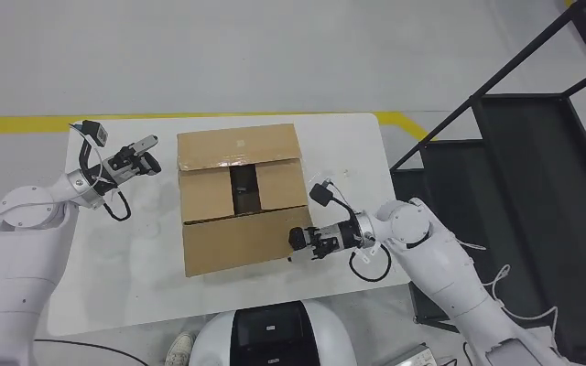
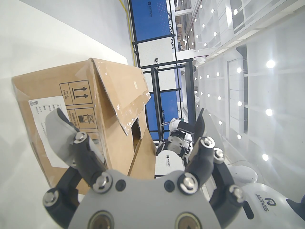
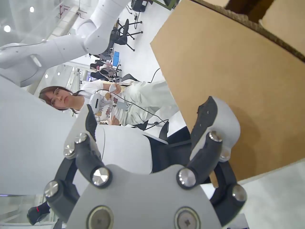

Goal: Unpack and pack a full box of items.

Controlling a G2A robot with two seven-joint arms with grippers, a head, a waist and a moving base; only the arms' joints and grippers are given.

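A brown cardboard box (image 1: 240,197) stands in the middle of the white table (image 1: 119,274), its top flaps folded nearly shut with a dark gap (image 1: 244,188) between them. My left gripper (image 1: 146,157) hangs open just off the box's left side; in the left wrist view the box's labelled wall (image 2: 71,110) lies between and beyond its fingertips (image 2: 59,120). My right gripper (image 1: 302,242) stands open at the box's near right corner. In the right wrist view one of its fingertips (image 3: 209,113) lies close over the plain cardboard top flap.
A black metal rack (image 1: 513,165) stands right of the table. A yellow floor line (image 1: 37,123) runs behind the table's far edge. Bare table surface lies left of and in front of the box.
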